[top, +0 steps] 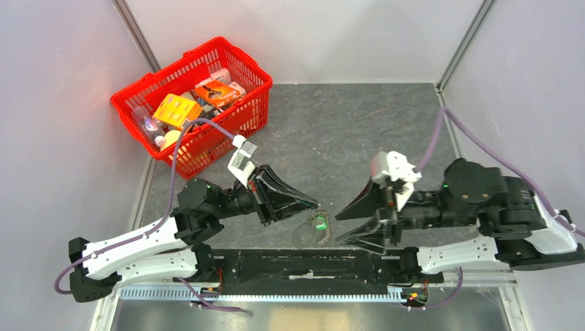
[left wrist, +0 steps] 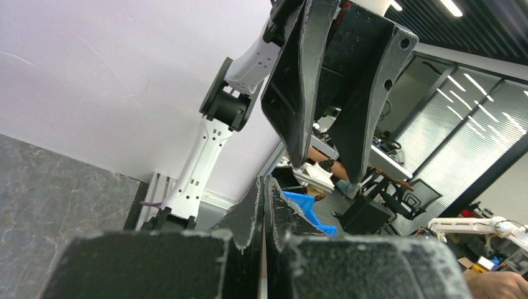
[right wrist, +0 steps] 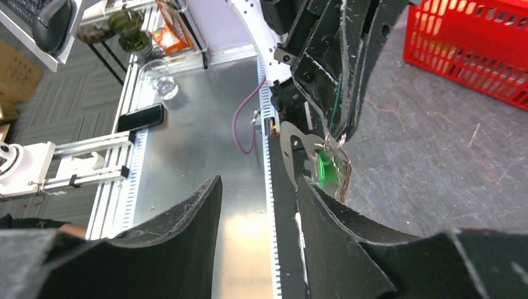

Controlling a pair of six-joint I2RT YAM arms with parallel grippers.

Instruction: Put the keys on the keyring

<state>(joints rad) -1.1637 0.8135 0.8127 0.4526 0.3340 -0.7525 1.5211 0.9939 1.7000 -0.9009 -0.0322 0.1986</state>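
While left pincer (top: pixel 314 205) pinches shut on keyring (right wrist: pixel 344 169), keys (right wrist: pixel 324 168) dangle | right pincer (right wrist: pixel 258 187) parted, empty | ring blurred

White shells and black joints are seen on the left arm (top: pixel 131 245) and right arm (top: pixel 462 255). A purple cable (top: pixel 432 136) is looped from each. Black wedge-shaped fingers (right wrist: pixel 180 240), scuffed pale at the edges, are fitted, with a white camera block (top: pixel 394 167) mounted at 12 o'clock of each wrist.

No legible text; print on packets (top: pixel 177 110) in red basket (top: pixel 255 110) unreadable.
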